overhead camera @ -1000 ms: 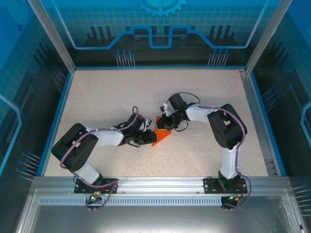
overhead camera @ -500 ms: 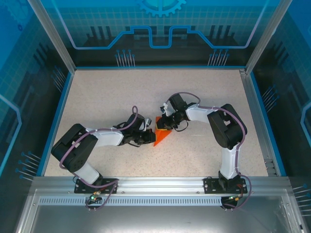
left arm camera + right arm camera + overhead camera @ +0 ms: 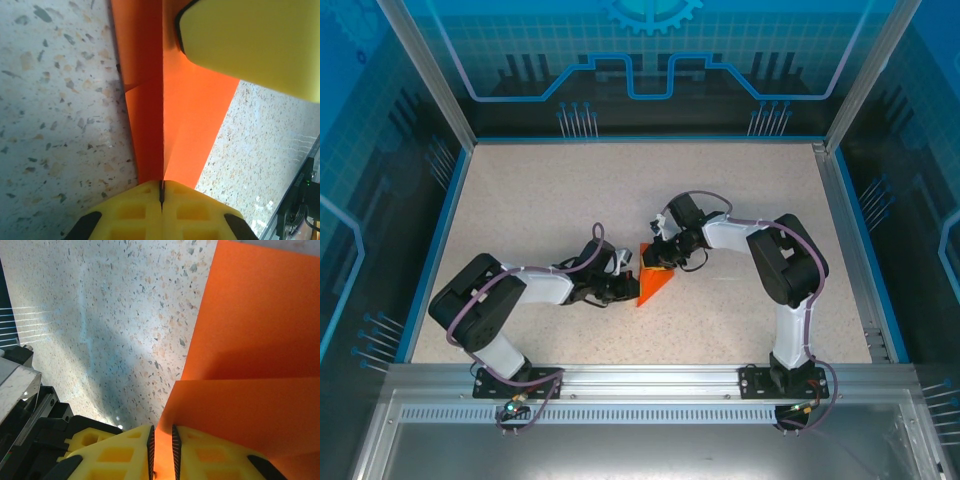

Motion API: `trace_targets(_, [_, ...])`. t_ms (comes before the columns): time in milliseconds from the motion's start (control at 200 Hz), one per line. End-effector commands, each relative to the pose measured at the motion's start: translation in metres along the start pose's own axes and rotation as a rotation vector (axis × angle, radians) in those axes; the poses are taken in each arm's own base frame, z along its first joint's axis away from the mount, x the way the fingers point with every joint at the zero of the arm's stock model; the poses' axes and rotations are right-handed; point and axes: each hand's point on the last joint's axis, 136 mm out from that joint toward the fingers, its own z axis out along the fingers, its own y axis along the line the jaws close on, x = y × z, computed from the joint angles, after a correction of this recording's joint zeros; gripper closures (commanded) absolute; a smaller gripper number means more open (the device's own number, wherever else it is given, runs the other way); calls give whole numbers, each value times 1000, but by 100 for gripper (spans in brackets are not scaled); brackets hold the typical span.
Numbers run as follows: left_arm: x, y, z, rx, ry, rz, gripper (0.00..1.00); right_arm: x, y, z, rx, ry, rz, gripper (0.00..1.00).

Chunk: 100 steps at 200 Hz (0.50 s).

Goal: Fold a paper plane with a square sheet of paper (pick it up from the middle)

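Speckled beige table point(image 3: 520, 200) inside blue-lit glass walls, with the folded orange sheet of paper point(image 3: 654, 284) lying near its middle, between the two arms. Left end effector point(image 3: 161, 192): yellow fingertips pressed together on the near end of the paper's centre crease, no gap between them (only a thin dark seam). Right end effector point(image 3: 162, 440): tips nearly together, a sliver of orange edge visible, not gripped, in the narrow slot between them. Seen from the left wrist, one yellow finger point(image 3: 250, 45) of the right end effector over the paper's far part, contact unclear. From above, both sets of fingertips masked by the wrist bodies. Far end of the paper cut off at the top in the left wrist view, at the right edge in the right wrist view; overall outline hard to judge (roughly a wedge from above).
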Motion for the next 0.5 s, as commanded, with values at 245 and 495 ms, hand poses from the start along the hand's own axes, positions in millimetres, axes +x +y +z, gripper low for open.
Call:
trace_targets(245, [27,17,13,-50,77,31,100,-2,5,-10,-27,-4,-4,79])
trace_targets(495, [34,26,16,-92,83,15,100,-4,11,-9,-83,19,-10,77])
